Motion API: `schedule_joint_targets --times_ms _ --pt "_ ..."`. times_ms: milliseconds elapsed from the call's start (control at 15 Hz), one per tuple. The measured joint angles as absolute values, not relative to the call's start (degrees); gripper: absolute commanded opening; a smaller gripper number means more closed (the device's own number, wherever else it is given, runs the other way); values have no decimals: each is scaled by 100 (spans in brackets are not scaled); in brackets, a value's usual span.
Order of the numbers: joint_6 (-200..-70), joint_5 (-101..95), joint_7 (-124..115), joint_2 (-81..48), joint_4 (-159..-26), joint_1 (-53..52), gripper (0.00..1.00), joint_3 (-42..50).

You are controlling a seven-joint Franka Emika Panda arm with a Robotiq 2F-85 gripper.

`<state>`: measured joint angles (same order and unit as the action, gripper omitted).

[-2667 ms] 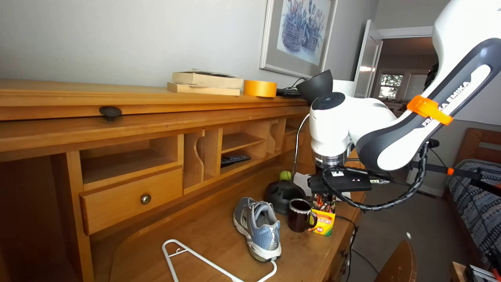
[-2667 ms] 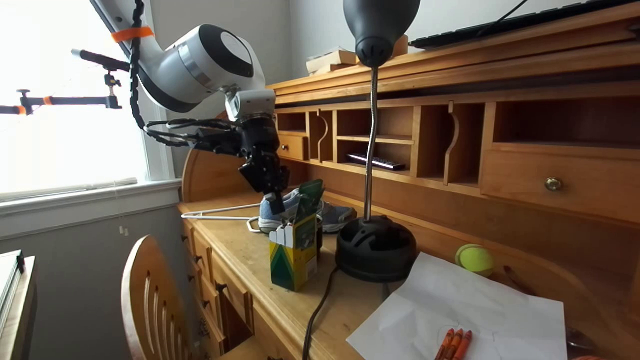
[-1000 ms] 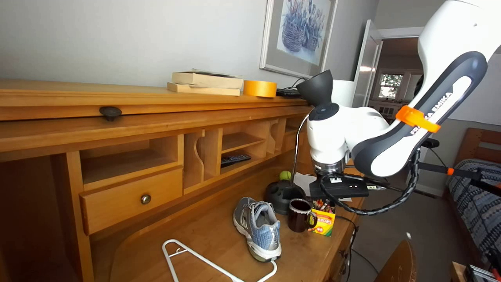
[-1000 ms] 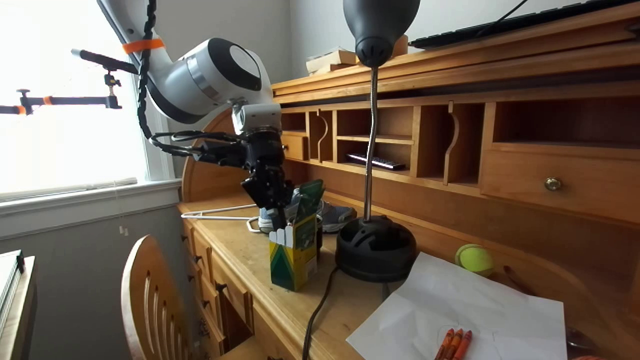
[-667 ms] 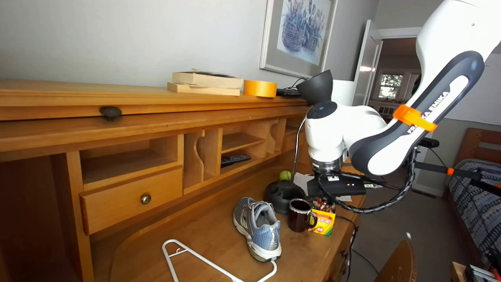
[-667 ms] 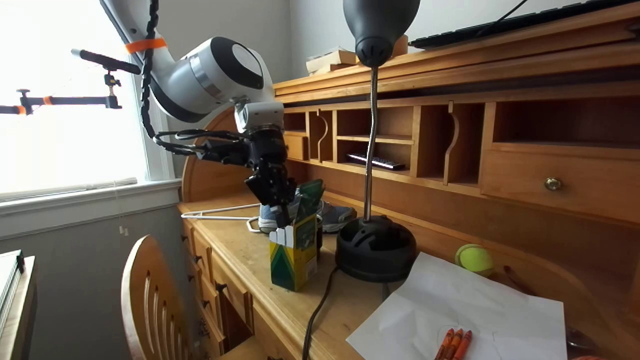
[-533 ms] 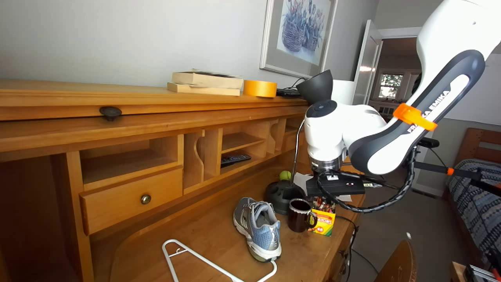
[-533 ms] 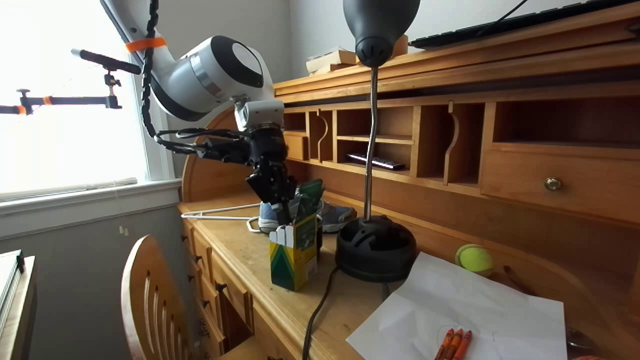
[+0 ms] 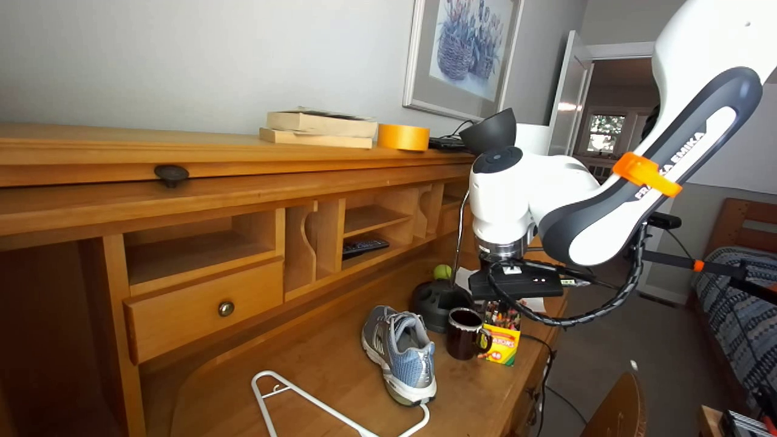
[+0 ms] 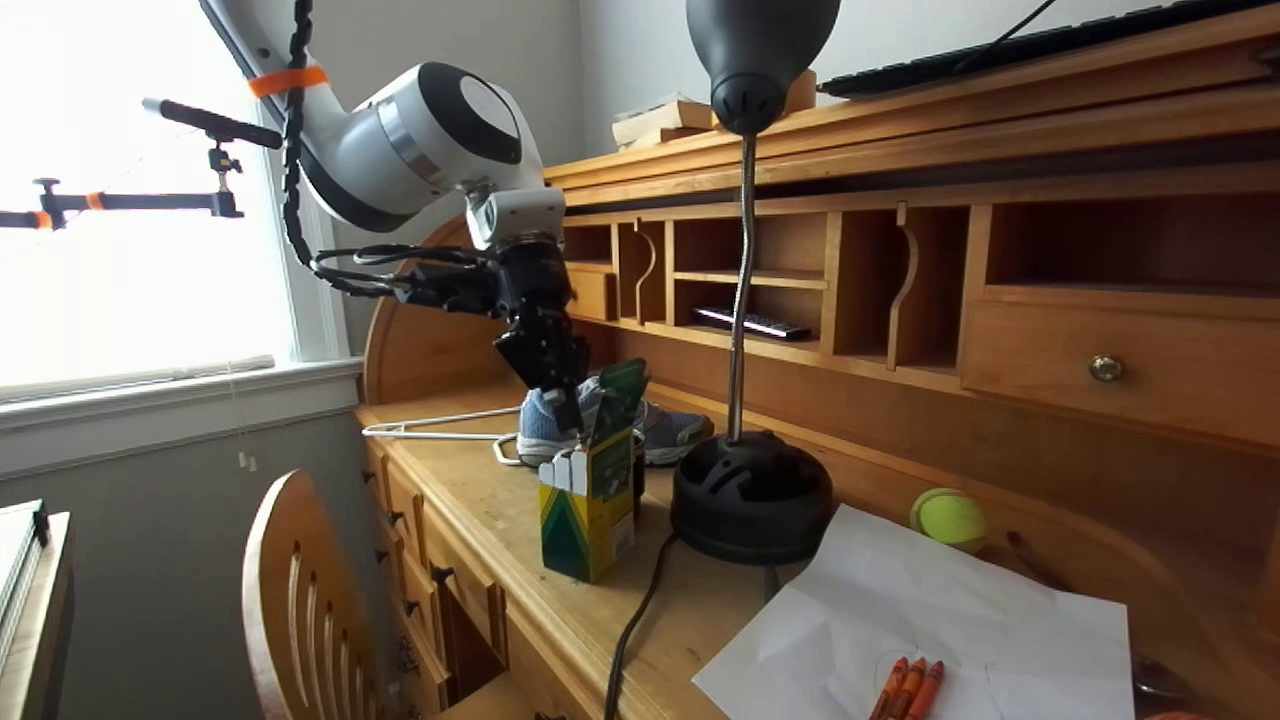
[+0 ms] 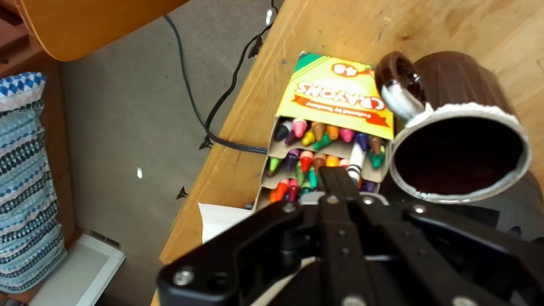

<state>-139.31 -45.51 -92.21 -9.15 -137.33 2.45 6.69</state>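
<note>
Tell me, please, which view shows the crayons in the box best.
The wrist view: looking down into the box, it shows many separate crayons. In an exterior view, their tips look small; in an exterior view, the box's side hides nearly all.

Blue-grey sneaker (image 9: 400, 358) on counter (image 9: 470, 394), midway between front and back edges. White hanger (image 10: 450, 436) flat by its heel, near front corner at window (image 10: 110, 310) end. Dark brown mug (image 9: 463, 337) upright, just beside base of black lamp (image 10: 752, 535). Tennis ball (image 10: 948, 518) toward back edge. Remote (image 9: 364, 246) in low slot of hutch (image 9: 303, 183); books (image 9: 318, 128), orange roll (image 9: 403, 138), keyboard (image 10: 1080, 36) on hutch top. Framed flower picture (image 9: 467, 51) on wall. Wooden chair (image 10: 273, 580) by front edge. Bed (image 9: 737, 303) well apart.
</note>
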Motion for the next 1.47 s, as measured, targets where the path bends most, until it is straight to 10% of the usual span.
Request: schedule_joint_targets --times_ms 1467 --pt "-13932 -4552 -9222 -815 -13801 236 0 628"
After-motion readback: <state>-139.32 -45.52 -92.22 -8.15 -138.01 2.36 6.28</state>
